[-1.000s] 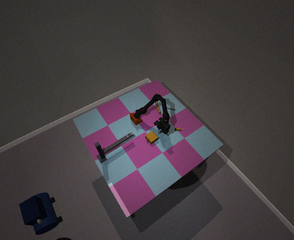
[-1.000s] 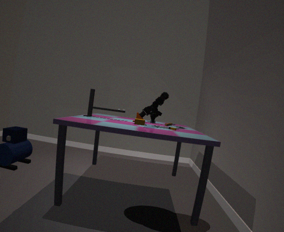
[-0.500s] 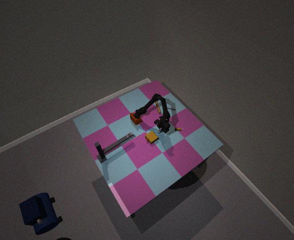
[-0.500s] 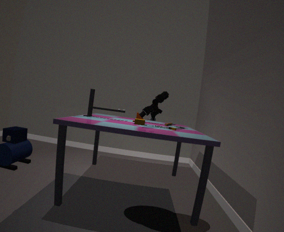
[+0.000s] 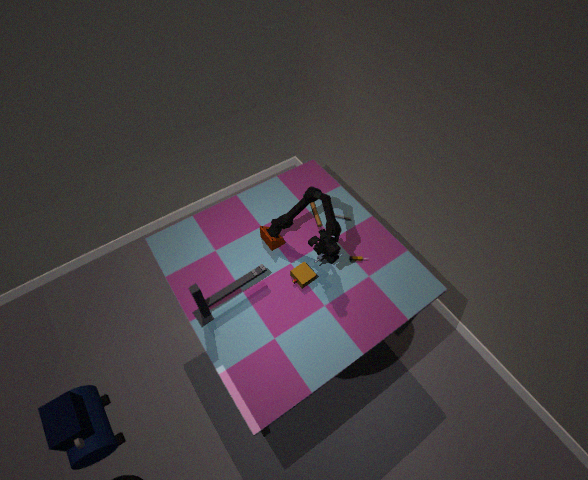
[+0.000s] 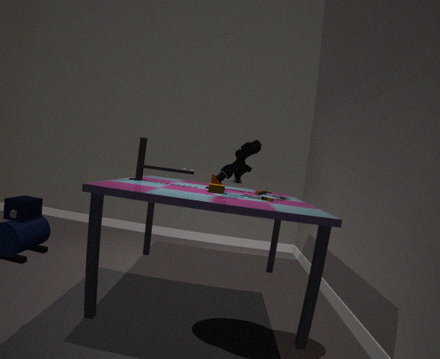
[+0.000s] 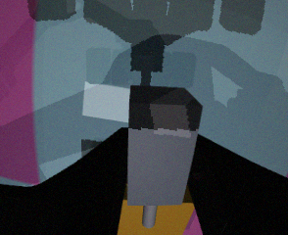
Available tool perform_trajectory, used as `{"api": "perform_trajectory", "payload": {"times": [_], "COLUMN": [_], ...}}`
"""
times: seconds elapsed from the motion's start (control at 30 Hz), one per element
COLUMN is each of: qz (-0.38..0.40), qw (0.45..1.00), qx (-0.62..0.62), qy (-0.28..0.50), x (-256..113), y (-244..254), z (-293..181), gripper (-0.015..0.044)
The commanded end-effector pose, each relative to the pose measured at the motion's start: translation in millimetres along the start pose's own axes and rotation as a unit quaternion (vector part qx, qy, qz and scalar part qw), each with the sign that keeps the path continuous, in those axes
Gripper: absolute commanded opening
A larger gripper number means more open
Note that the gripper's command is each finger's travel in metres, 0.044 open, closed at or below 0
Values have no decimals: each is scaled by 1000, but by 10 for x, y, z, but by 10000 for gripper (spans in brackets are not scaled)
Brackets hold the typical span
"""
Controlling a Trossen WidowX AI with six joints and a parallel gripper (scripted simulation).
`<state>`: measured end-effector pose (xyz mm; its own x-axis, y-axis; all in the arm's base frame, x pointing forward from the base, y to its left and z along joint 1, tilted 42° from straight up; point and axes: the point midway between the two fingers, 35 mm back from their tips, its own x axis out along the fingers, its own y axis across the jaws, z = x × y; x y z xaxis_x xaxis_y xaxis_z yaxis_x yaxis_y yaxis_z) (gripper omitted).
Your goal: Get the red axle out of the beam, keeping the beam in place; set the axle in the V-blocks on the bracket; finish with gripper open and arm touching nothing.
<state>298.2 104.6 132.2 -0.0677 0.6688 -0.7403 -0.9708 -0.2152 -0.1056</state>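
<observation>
My gripper (image 5: 326, 253) (image 6: 239, 176) (image 7: 155, 136) hangs low over the checkered table (image 5: 304, 356), just right of the yellow beam (image 5: 303, 273) (image 6: 216, 188) (image 7: 134, 223). It is shut on a tool (image 7: 159, 166), which looks like a grey block between the black fingers in the wrist view, with a thin pin (image 7: 149, 215) reaching toward the beam. A pink table square (image 5: 295, 281) shows at the beam's far edge. The dark bracket (image 5: 229, 290) (image 6: 166, 168), an upright post with a long arm, stands to the left. Its V-blocks (image 5: 259, 270) (image 6: 187, 170) hold nothing.
The arm's orange base (image 5: 271, 238) sits behind the beam. Two orange-handled tools (image 5: 357, 257) (image 5: 315, 212) lie on the table near the arm. A blue machine (image 5: 77, 426) (image 6: 19, 232) stands on the floor at the left.
</observation>
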Motion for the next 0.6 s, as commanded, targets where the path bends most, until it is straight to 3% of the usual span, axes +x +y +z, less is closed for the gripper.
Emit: {"api": "perform_trajectory", "payload": {"times": [0.0, 0.57], "qz": [-2, -2], "qw": [1000, 1000], "qx": [-4, -4], "qy": [2, 3], "x": [-43, 63], "y": [14, 180], "z": [-7, -107], "gripper": [0, 0]}}
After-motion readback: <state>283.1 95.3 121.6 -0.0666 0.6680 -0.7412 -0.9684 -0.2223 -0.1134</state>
